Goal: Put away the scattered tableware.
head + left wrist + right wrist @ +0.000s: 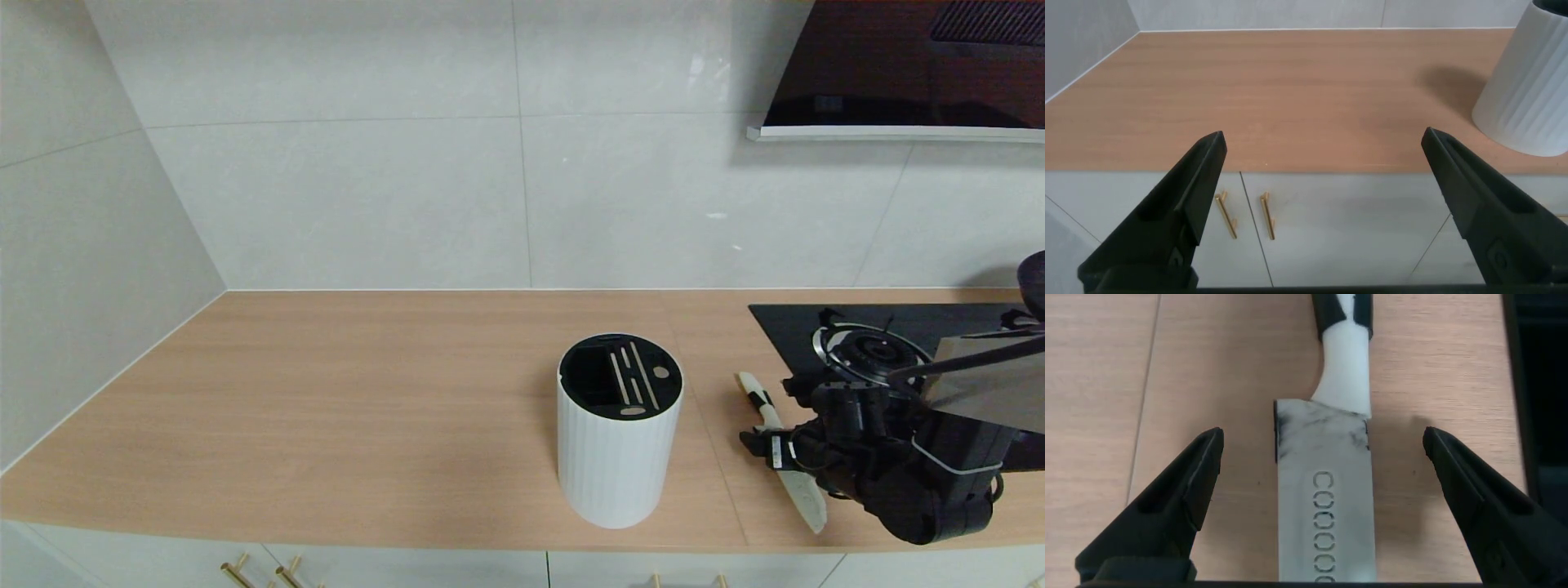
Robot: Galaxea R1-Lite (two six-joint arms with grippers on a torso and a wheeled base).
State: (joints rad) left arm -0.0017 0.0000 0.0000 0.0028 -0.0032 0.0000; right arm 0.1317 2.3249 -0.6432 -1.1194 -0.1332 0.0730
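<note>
- A white ribbed holder [618, 441] with a black slotted top stands upright near the front edge of the counter [367, 408], right of its middle.
- A black hob [784, 322] with a burner [869, 351] is set into the counter's right end, beneath a dark hood [906, 73].
- The knife [759, 404], white-bladed with a black-and-white handle, lies flat between the holder and the hob. Its blade tip points toward the front edge, and nothing lies between it and the holder.
- The counter is light wood, backed and flanked on the left by pale tiled walls [408, 163]. White cabinet fronts with gold handles [1266, 214] sit below the front edge.
- The right gripper [775, 420] hangs low over the knife, its fingers spread wide on either side of the blade's heel, and grips nothing.
- The left gripper [1323, 139] is held off the counter's front edge above the cabinet fronts, left of the holder, with its fingers parted and empty.
</note>
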